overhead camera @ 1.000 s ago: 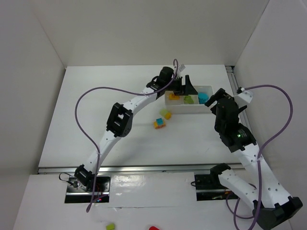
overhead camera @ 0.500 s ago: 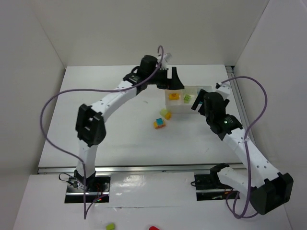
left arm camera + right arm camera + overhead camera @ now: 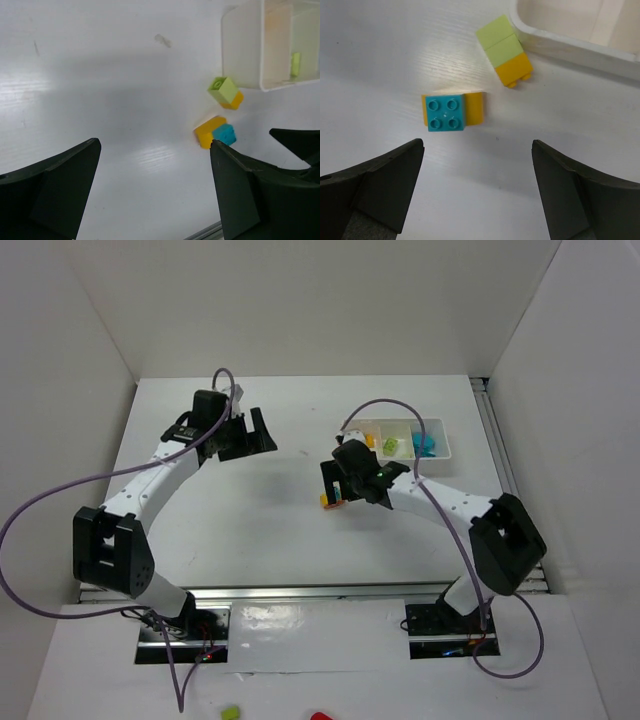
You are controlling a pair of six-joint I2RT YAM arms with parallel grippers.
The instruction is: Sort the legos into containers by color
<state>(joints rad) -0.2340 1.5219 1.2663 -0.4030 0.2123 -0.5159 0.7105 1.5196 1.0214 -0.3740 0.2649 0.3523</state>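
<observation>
Two loose stacked legos lie on the table left of the white tray (image 3: 560, 37). A cyan brick on a yellow-orange one (image 3: 447, 114) lies just ahead of my open, empty right gripper (image 3: 477, 195). A lime brick on an orange one (image 3: 504, 50) lies beside the tray corner. From above, the right gripper (image 3: 338, 490) hovers over them and only yellow-orange edges and a bit of cyan show. The tray (image 3: 437, 452) holds orange (image 3: 368, 441), green (image 3: 390, 447) and cyan bricks (image 3: 424, 444), one colour per compartment. My left gripper (image 3: 250, 438) is open and empty, far left of the bricks.
The left wrist view shows both stacks, cyan-yellow (image 3: 216, 133) and lime-orange (image 3: 226, 92), the tray's end (image 3: 245, 50) and the right gripper's dark finger (image 3: 300, 142). White walls enclose the table. A metal rail (image 3: 300, 592) runs along the near edge.
My left arm has swung left, away from the tray. My right arm has moved from the tray's right end leftward to hover over the two loose stacks.
</observation>
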